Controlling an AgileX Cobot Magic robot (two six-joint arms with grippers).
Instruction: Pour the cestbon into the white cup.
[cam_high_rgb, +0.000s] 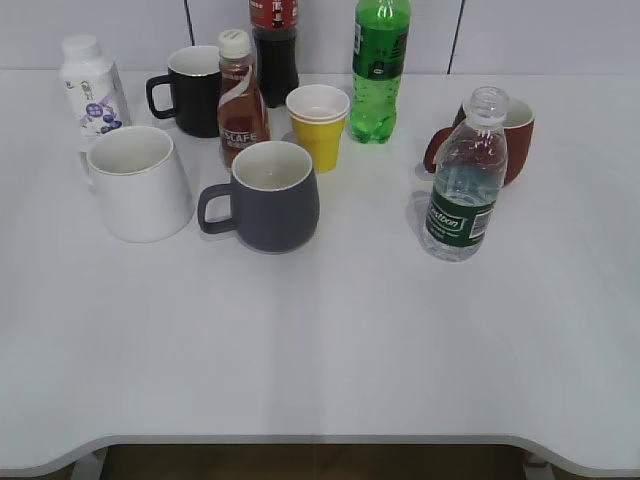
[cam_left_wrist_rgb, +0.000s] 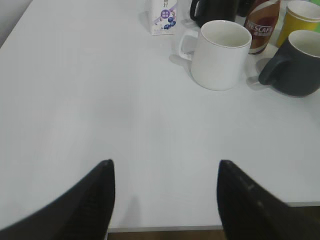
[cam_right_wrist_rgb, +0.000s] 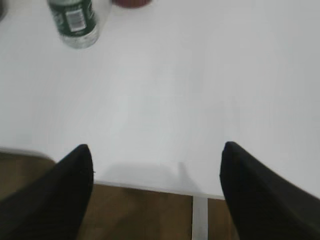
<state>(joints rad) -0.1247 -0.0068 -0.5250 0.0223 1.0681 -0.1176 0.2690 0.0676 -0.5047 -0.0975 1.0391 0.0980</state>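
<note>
The cestbon (cam_high_rgb: 463, 185), a clear ribbed bottle with a dark green label and no cap, stands upright at the right of the table; its lower part also shows in the right wrist view (cam_right_wrist_rgb: 74, 20). The white cup (cam_high_rgb: 137, 182) stands at the left, empty, and shows in the left wrist view (cam_left_wrist_rgb: 219, 54). My left gripper (cam_left_wrist_rgb: 164, 167) is open and empty over the table's front edge, well short of the cup. My right gripper (cam_right_wrist_rgb: 157, 150) is open and empty at the front edge, far from the bottle. Neither gripper shows in the exterior view.
A grey mug (cam_high_rgb: 268, 195), a Nescafe bottle (cam_high_rgb: 240, 100), a yellow paper cup (cam_high_rgb: 318, 125), a black mug (cam_high_rgb: 190, 90), a bright green soda bottle (cam_high_rgb: 379, 68), a dark cola bottle (cam_high_rgb: 274, 45), a small white bottle (cam_high_rgb: 92, 88) and a red mug (cam_high_rgb: 510, 140) crowd the back.
</note>
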